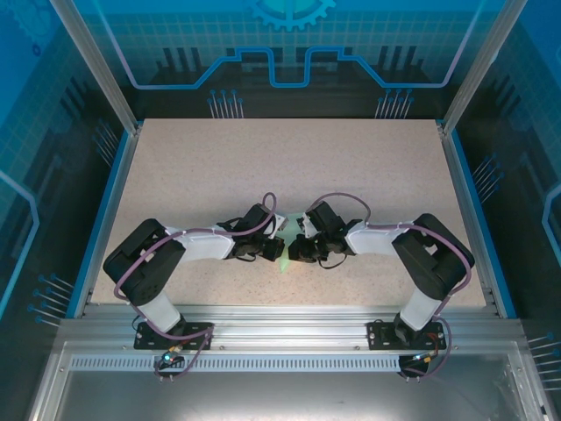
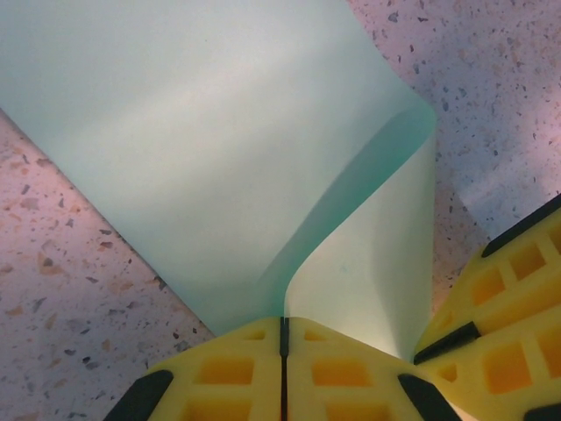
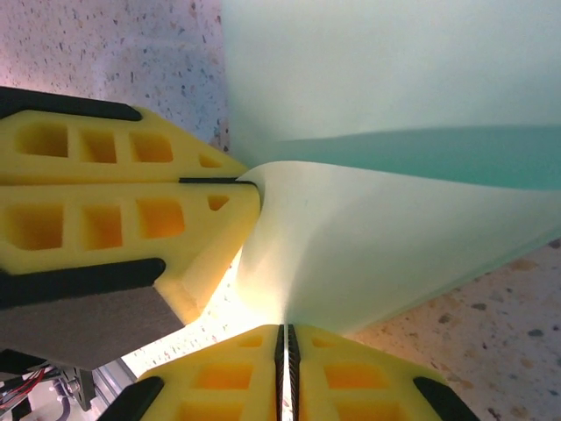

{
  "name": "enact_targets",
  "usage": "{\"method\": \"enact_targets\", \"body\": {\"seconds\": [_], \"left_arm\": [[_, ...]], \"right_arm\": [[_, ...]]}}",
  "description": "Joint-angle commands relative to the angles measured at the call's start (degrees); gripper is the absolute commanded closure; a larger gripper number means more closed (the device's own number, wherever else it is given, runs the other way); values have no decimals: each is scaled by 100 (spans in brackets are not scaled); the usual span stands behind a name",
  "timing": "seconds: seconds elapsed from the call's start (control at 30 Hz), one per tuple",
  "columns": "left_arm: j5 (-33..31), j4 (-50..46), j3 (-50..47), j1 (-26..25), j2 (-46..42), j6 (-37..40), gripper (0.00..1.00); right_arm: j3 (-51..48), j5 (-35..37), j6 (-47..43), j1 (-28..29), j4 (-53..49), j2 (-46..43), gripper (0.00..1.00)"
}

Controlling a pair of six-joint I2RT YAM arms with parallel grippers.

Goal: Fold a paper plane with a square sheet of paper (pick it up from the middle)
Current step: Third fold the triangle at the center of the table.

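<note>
The square sheet of paper (image 2: 202, 149) is pale mint green and held just above the table, bent over into a soft, rounded fold. My left gripper (image 2: 283, 320) is shut on one edge of it, with its yellow fingers pressed together. My right gripper (image 3: 287, 327) is slightly open at the sheet (image 3: 394, 254) from the other side. The two grippers nearly touch: the right gripper's fingers (image 2: 508, 298) show beside the fold, and the left gripper's fingers (image 3: 131, 202) pinch the paper at the left. From above, both grippers (image 1: 267, 246) (image 1: 300, 247) meet at the table's middle, over the paper (image 1: 280, 225). The paper plane is not yet made.
The speckled beige table (image 1: 289, 167) stretches away behind the arms, with blue rails along its left and right sides. An aluminium frame (image 1: 289, 320) runs along the near edge, where both arm bases are bolted.
</note>
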Motion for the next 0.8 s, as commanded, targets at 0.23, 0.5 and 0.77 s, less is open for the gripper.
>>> {"method": "enact_targets", "body": {"seconds": [0.23,0.5,0.77], "left_arm": [[137,-95,-92,52,-41,-35,92],[170,-94,-49,47,12,-17,91],[165,-104,-67,51,3,-5,92]], "right_arm": [[-24,-15,329,270,372,-97,87],[-158,120,383,269,288,243,88],[-299,64,373,282,337,-9,87]]}}
